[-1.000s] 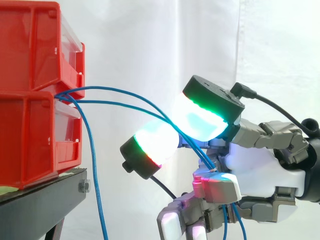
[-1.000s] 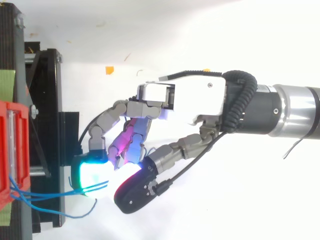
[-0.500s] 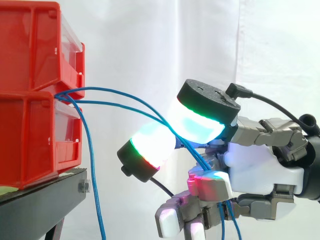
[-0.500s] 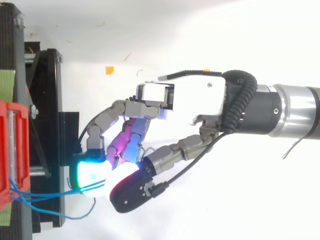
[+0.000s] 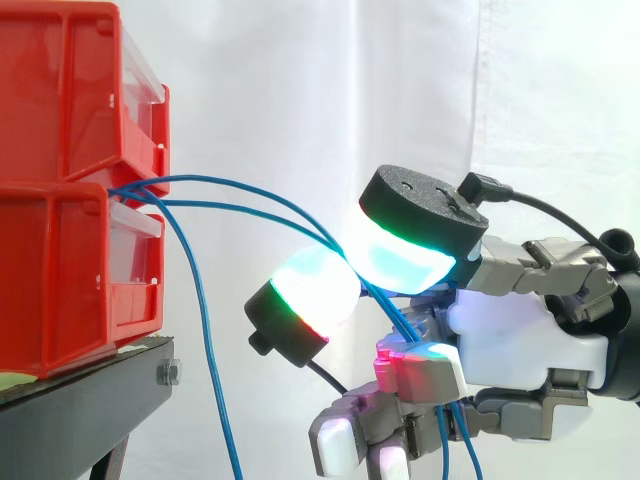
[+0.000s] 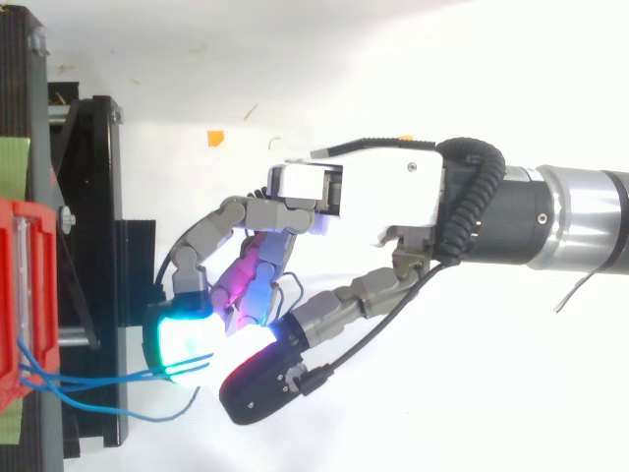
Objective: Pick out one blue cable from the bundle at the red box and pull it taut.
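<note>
Blue cables (image 5: pixel 260 195) come out between the two stacked red bins (image 5: pixel 70 100) on the left. Two of them arc right and slope down into my hand (image 5: pixel 510 330), passing between two glowing fingertips (image 5: pixel 310 285) that are curled in on them. They run on past a magenta pad and out below the palm. A third blue cable (image 5: pixel 205 340) hangs loose from the bins, apart from the hand. From above, the hand (image 6: pixel 383 202) reaches in from the right, and the held cables (image 6: pixel 98 377) span from the red bin (image 6: pixel 20 295) to the cyan pad.
The bins stand on a black stand (image 5: pixel 90 400) whose frame runs down the left of the top view (image 6: pixel 98 197). A white curtain hangs behind. An orange scrap (image 6: pixel 214 138) lies on the white floor beyond the hand.
The loose hanging cable has swung right, toward the hand. The two glowing pads shifted slightly but stay closed on the two arcing cables.
</note>
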